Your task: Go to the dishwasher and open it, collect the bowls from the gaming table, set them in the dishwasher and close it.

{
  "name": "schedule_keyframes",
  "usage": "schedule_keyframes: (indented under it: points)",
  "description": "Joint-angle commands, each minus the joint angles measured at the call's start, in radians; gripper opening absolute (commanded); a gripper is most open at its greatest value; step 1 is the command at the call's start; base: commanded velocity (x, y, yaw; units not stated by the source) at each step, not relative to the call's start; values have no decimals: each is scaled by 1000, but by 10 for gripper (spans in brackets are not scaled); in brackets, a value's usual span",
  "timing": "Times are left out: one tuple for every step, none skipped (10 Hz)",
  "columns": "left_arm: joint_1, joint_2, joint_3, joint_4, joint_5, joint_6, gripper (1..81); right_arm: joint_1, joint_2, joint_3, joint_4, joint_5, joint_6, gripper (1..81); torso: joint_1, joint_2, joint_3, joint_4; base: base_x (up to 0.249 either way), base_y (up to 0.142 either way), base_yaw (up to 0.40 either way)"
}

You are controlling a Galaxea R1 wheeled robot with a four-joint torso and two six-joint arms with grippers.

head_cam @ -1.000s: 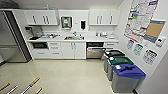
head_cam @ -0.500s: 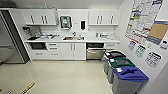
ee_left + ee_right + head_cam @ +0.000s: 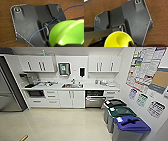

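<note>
Two bowls, one [image 3: 67, 33] per wrist view [image 3: 118, 39]; dishwasher [image 3: 94, 98] seemingly ajar.

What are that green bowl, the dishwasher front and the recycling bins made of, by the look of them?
Bowl: likely glossy plastic; bright highlights on a smooth lime surface.
Dishwasher: front looks like brushed steel, grey with a soft sheen, beside white cabinets.
Bins: probably moulded plastic, grey bodies with coloured lids.
</note>
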Motion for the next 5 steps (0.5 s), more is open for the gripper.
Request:
schedule_keyframes:
  points:
    - [-22,-12,-3,6,29,2,10,30,-4,-2,-8,-43,-2,10,0,0,0,0,140,-75,0]
    - [-22,-12,-3,6,29,2,10,30,-6,-2,-8,-43,-2,10,0,0,0,0,140,-74,0]
    - [-22,-12,-3,6,29,2,10,30,-6,-2,-8,-43,0,10,0,0,0,0,140,-74,0]
    - [-22,-13,-3,5,29,2,10,30,-6,-2,-8,-43,0,10,0,0,0,0,138,-68,0]
    - [-22,-12,-3,5,29,2,10,28,-6,-2,-8,-43,-2,10,0,0,0,0,126,0,0]
